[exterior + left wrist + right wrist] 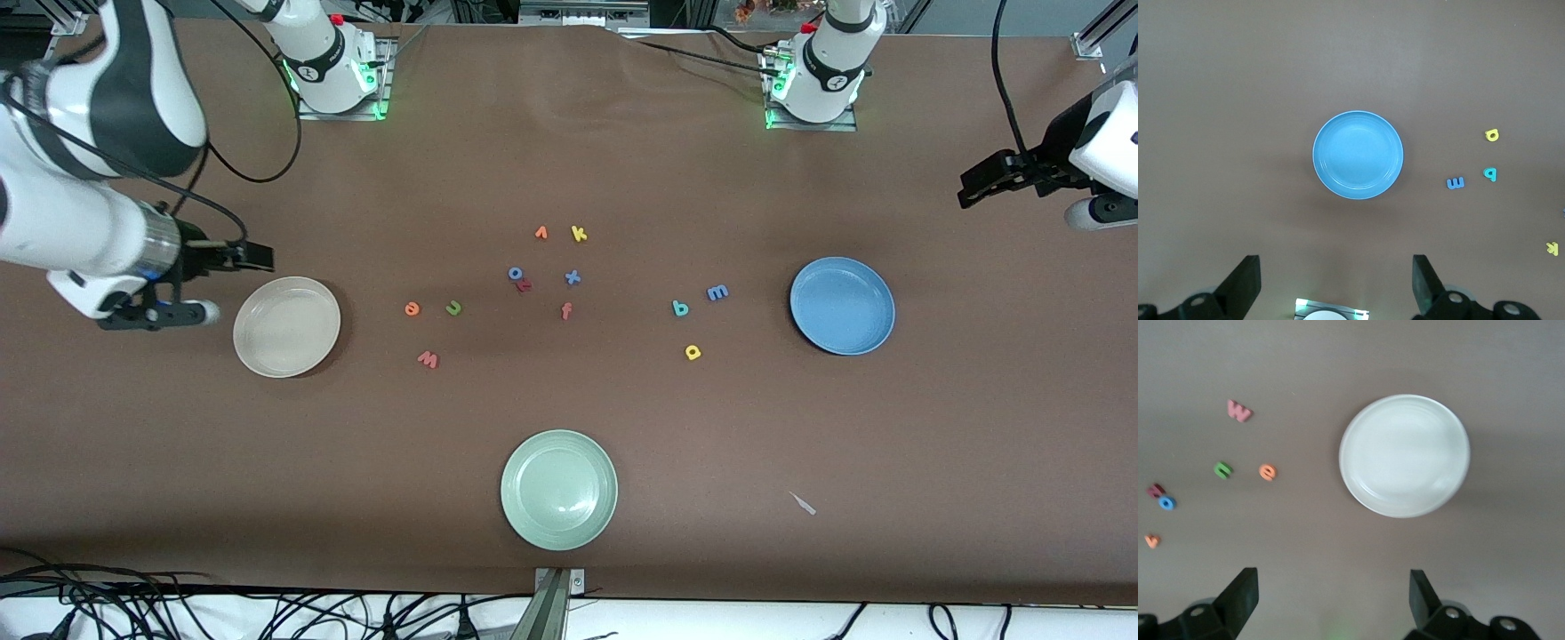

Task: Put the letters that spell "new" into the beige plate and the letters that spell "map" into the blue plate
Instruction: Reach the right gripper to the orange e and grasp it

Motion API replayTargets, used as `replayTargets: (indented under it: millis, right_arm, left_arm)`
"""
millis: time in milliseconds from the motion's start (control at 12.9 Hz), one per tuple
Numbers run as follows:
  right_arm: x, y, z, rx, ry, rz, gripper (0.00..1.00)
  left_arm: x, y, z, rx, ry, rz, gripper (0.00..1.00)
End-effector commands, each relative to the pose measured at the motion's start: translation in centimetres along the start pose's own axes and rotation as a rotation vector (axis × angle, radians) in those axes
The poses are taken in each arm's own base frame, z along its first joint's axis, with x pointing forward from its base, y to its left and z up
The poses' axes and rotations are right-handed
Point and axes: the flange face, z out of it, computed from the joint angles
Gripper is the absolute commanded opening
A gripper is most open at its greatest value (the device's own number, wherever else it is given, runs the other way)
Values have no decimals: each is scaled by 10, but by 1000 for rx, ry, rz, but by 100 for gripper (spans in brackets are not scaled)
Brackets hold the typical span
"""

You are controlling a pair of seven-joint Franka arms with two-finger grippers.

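Front view: my left arm hangs idle and my right arm moves at the edges of the frame, nothing yet lifted. My right gripper is at mid left, jaws spread and empty, just beside the beige plate. My left gripper waits at the upper right, also wide and empty, above the bare table near the blue plate. Between the plates lie the letters. The orange "e", green "n" and pinkish-red "w" cluster left of centre, close to the beige plate that I judge is meant to take them. The blue "m", teal letter and yellow letter sit right of centre, near the blue plate. The spare letters bunch at mid frame, and a pale green plate rests at lower centre, with no part in the job.

Left wrist view: the blue plate fills the centre, empty. "m", the teal letter and the yellow letter stand at the right; my open fingers frame the bottom edge.

Right wrist view: the beige plate sits right of centre, empty. "w", "n" and "e" are at the left. My fingers gape at the bottom, holding nothing. Both groups look laid out so each arm works its own end.
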Motion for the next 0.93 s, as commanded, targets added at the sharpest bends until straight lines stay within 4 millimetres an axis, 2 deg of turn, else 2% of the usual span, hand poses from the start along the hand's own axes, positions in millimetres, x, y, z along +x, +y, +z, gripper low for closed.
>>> replayTargets:
  millis: [0,155,309,618,850]
  right_arm:
    - [3,-25,40,20,5,83,100]
    - [0,-45,65,20,18,134,100]
    - [-4,-68,98,31,52,176,100]
    - [-16,-80,169,48,148,171,100]
    - [-23,-100,205,58,186,200,100]
  left_arm:
    - [2,2,-5,-19,1,1,100]
    - [2,5,-5,-18,1,7,100]
    - [-2,17,-5,-12,1,28,100]
    - [-1,14,-5,-11,1,23,100]
    - [0,13,-5,-11,3,20,100]
